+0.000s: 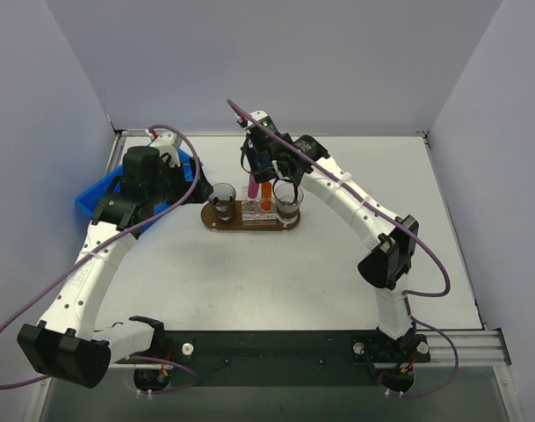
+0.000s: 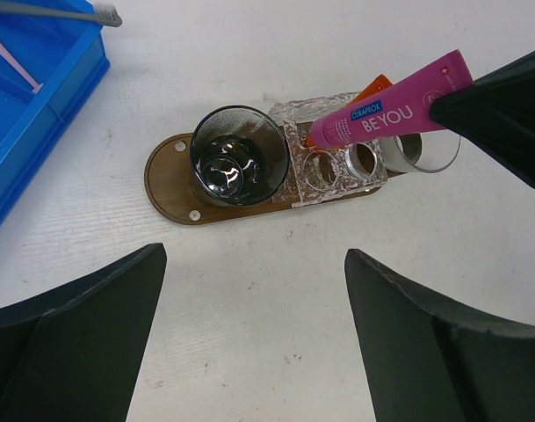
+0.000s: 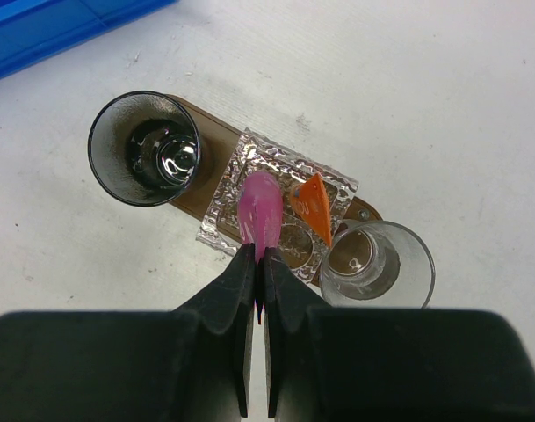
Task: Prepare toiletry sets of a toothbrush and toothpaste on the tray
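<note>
1. The right gripper (image 3: 256, 257) was clamped on a pink tube (image 3: 261, 214), directly above the clear holder (image 3: 265, 163) on the tray (image 2: 166, 189).
2. The orange toothpaste (image 3: 314, 204) stood in that holder, just beside.
3. The left gripper (image 2: 254, 259) gaped empty.

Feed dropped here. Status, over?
Left gripper open, empty. Right gripper shut on pink tube over holder on tray. Orange tube already in holder. No obstruction seen.

Pink tube (image 2: 399, 114), orange toothpaste (image 3: 313, 207), dark-brown tray (image 2: 166, 178), blue bin (image 2: 39, 132).
</note>
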### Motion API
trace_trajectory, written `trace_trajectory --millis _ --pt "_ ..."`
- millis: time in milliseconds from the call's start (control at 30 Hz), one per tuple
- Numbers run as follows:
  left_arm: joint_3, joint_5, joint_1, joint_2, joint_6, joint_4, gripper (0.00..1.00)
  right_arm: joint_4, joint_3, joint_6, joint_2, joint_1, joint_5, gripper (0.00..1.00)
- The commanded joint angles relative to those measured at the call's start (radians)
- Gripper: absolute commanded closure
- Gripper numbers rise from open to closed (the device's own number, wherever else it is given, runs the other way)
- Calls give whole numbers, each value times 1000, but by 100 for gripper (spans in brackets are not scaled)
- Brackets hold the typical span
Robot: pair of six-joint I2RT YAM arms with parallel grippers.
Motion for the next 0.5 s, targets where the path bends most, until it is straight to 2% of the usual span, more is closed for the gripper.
trace_trajectory --millis 0,467 --pt "16 -6 11 2 2 11 6 20 45 -19 10 -12 19 100" --pt "14 -1 19 9 6 14 6 37 47 -45 49 -19 5 100"
